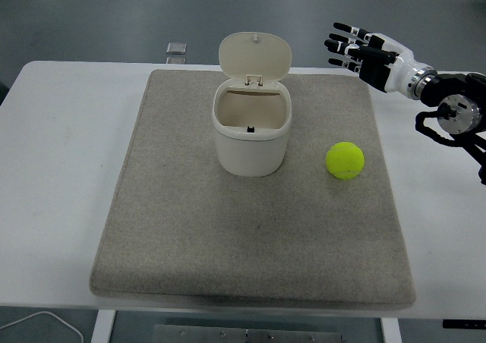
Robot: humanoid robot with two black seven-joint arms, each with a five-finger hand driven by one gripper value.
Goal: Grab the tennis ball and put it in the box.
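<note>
Nothing done yet
Ball (345, 160) lies on the mat (190, 229), beside the open box (251, 134); right hand (363, 51) empty, fingers spread, well away

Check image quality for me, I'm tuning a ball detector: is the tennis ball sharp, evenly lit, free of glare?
Head view: tennis ball sharp and evenly lit, no glare, only a faint shadow on the mat; right hand also crisp, no motion blur.
</note>
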